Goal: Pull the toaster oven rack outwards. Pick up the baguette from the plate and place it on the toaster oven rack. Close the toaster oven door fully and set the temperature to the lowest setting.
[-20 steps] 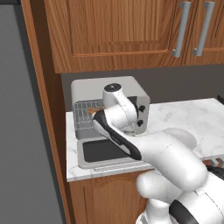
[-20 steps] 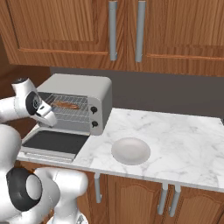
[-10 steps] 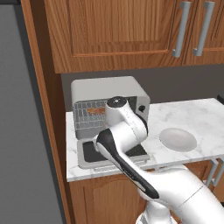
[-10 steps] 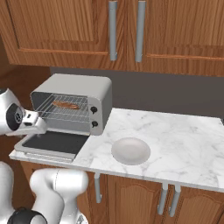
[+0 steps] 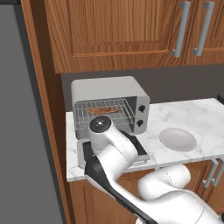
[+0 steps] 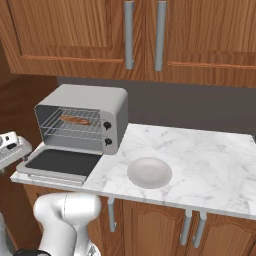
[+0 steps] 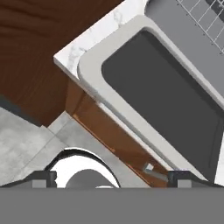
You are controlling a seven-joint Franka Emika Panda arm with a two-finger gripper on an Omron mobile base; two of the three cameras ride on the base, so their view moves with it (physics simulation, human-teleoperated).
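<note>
The light-grey toaster oven stands at the counter's left end. Its door lies open and flat, dark glass facing up. Inside, the wire rack carries the brown baguette. To the right of the oven, the off-white plate lies bare. My gripper is open and holds nothing. It hangs off the counter's left front corner, above and in front of the door's outer edge. The hand shows left of the door.
Wooden wall cabinets hang above the oven. The marble counter stretches right of the plate. A tall wooden panel closes off the counter's left side. My arm covers most of the door in the left base view.
My arm has drawn back from the oven mouth and swung down and left past the counter's corner. The gripper stayed open. The baguette stays on the rack.
</note>
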